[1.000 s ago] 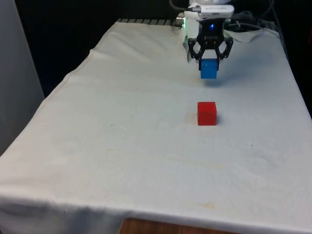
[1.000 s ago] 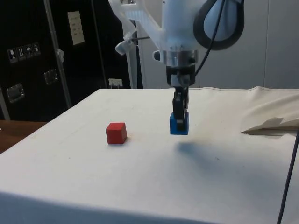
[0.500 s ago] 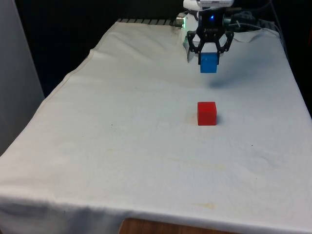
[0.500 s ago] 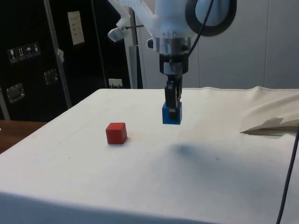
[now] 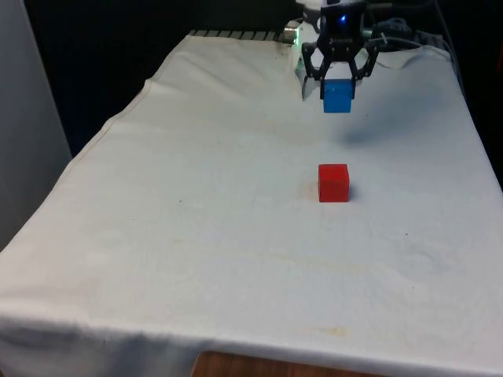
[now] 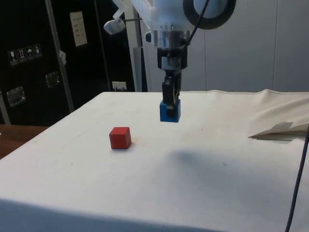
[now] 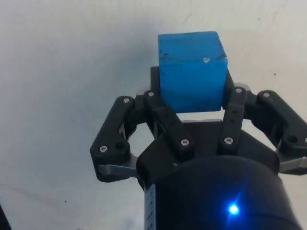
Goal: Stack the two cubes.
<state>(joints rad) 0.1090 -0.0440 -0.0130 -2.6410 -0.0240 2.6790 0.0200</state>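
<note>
Behind fingers (image 7: 163, 112): blue cube's (image 7: 192, 67) sides

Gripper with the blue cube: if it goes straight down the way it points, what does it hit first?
Most likely bare white cloth. The gripper holds the blue cube in the air, and in the side view the red cube sits well off to one side.

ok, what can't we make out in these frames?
- Blue cube: in the wrist view, its gripped sides sit behind the gripper fingers.
- Red cube: underside and far faces turned away in front and side views.
- Wall labels: side view, text too small to read.
- Cable: side view, cut off by the lower edge.
</note>
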